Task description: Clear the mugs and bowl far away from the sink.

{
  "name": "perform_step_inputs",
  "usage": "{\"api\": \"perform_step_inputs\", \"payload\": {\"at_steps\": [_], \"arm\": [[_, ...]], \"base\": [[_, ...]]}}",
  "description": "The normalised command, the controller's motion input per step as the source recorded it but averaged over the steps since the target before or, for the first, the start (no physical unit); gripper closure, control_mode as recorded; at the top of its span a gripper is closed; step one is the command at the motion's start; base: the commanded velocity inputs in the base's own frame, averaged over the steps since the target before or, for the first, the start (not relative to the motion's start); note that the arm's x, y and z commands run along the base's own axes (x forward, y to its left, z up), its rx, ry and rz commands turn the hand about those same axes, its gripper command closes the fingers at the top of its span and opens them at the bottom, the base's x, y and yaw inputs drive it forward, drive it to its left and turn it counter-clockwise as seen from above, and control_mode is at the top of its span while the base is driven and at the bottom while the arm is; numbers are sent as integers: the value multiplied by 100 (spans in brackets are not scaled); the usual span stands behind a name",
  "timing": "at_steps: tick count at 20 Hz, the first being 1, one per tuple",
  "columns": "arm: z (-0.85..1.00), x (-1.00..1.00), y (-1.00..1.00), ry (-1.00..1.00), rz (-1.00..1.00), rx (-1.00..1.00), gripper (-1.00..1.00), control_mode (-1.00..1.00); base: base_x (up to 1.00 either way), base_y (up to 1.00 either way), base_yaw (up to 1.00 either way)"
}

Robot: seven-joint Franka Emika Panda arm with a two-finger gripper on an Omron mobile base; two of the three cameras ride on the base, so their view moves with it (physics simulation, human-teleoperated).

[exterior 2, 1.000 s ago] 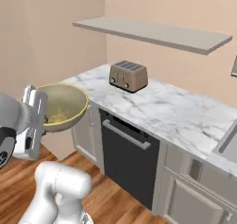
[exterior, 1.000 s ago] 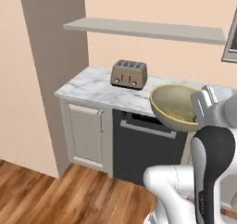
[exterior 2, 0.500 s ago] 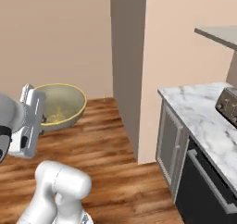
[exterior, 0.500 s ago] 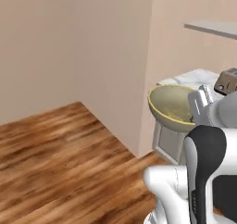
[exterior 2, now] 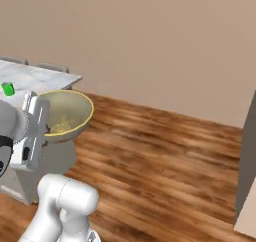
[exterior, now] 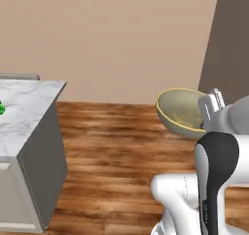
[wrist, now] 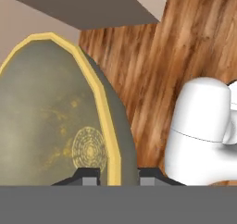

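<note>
Tan-olive bowl (wrist: 55, 121) | rim pinched (tilted) in tool (wrist: 115, 176) | above wood floor (exterior 2: 165, 156)

Tool (exterior 2: 46, 131) gripping bowl (exterior 2: 67, 115) rim; green mug (exterior 2: 8, 89) on marble counter (exterior 2: 37, 77)

Bowl (exterior: 180, 111): matt tan-olive outside, paler yellowish inside w/ speckled glaze look, smooth yellow rim. Floor (exterior 2: 165, 161): wood planks, slight sheen. Tabletop (exterior: 24, 108): white marble w/ grey veins, polished. Mug (exterior 2: 8, 89): bright green, smooth. Wall (exterior: 121, 35): plain matt beige.
</note>
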Motion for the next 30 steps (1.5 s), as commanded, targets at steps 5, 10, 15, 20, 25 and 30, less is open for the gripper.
{"api": "perform_step_inputs", "payload": {"at_steps": [5, 10, 15, 20, 25, 30], "arm": [[0, 0, 0, 0, 0, 0, 100, 100], [0, 0, 0, 0, 0, 0, 100, 100], [0, 0, 0, 0, 0, 0, 100, 100], [0, 0, 0, 0, 0, 0, 100, 100], [0, 0, 0, 0, 0, 0, 100, 100], [0, 0, 0, 0, 0, 0, 100, 100]], "base": [[37, 0, 99], [70, -67, 66], [100, -100, 29], [100, -98, 14], [100, -69, 13], [100, 0, 8]]}}
